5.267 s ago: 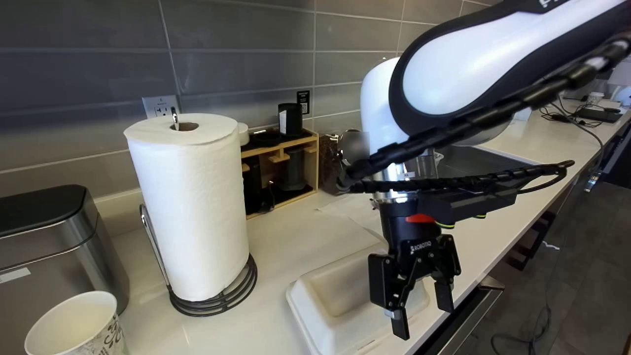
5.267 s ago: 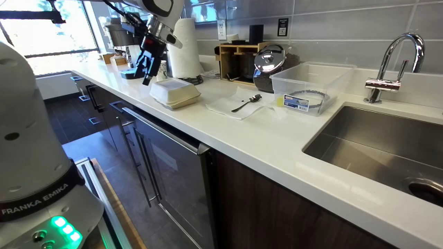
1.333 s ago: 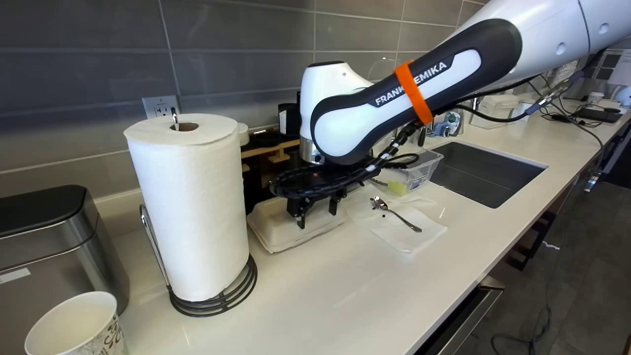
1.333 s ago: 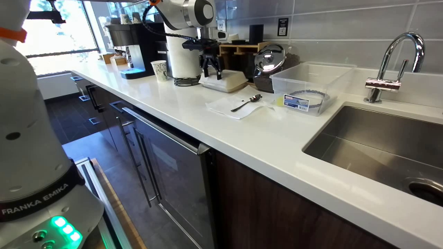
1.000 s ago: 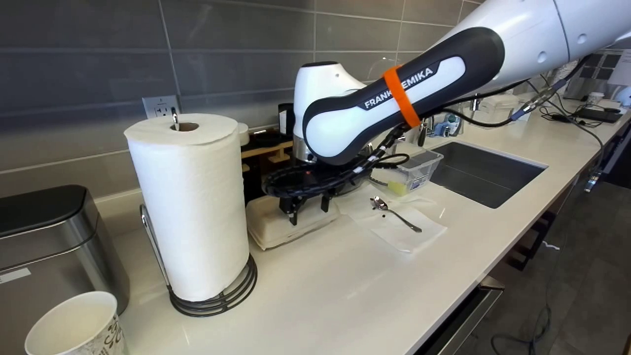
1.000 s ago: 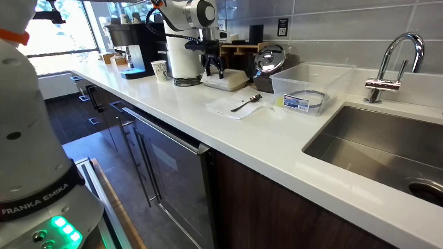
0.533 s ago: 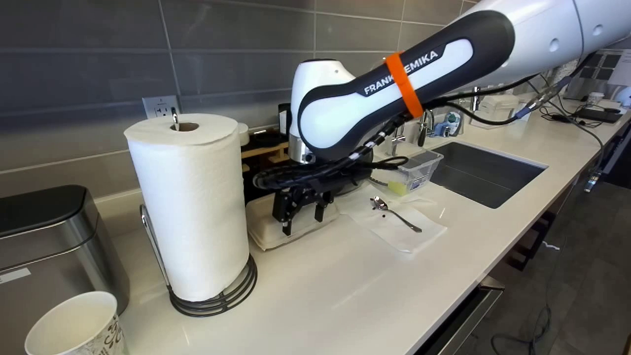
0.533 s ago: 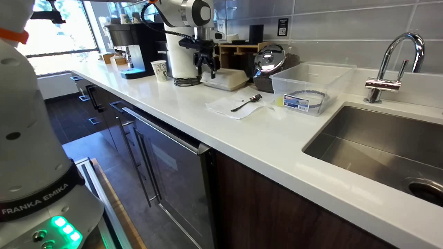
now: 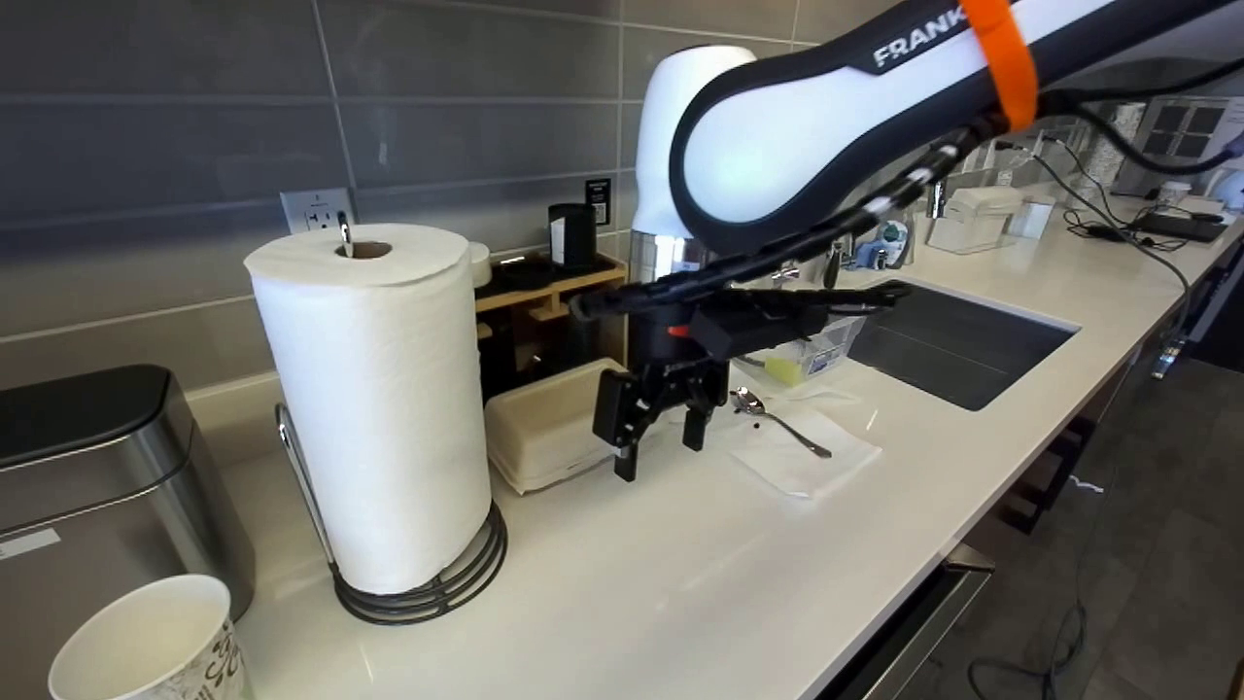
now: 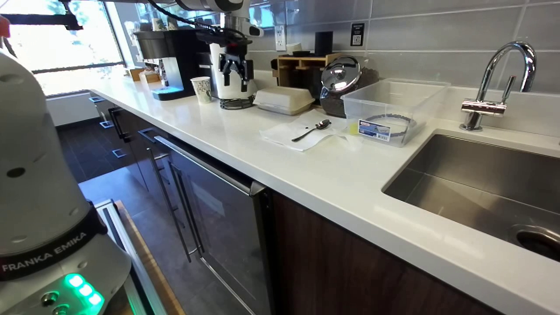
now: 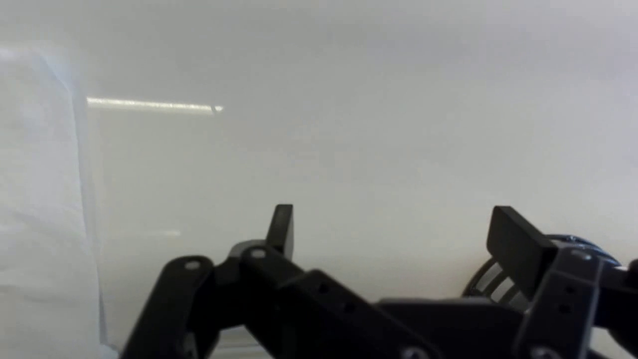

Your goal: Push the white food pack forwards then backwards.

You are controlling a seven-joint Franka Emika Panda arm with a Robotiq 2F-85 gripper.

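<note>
The white food pack point(image 9: 544, 433) lies flat and closed on the counter. It sits between the paper towel roll and the wooden organiser; it also shows beside the roll in an exterior view point(image 10: 284, 99). My gripper point(image 9: 661, 450) is open and empty, pointing down. It is above the counter, on the front-edge side of the pack and apart from it, and partly covers the pack's right end. In the other exterior picture the gripper point(image 10: 235, 83) is raised before the towel roll. In the wrist view the open fingers point(image 11: 391, 214) have bare counter between them; the pack is mostly hidden there.
The paper towel roll point(image 9: 374, 418) stands on a wire base beside the pack. A spoon point(image 9: 777, 423) lies on a napkin point(image 9: 807, 452). A clear plastic bin point(image 10: 389, 109), a jar point(image 10: 339, 87), the wooden organiser point(image 10: 302, 63), a paper cup point(image 10: 202, 89) and the sink point(image 10: 481, 188) surround the area.
Over five seconds the pack moved from near the counter's front edge back towards the organiser. In the last half second my gripper moved up and away from it; the pack stayed.
</note>
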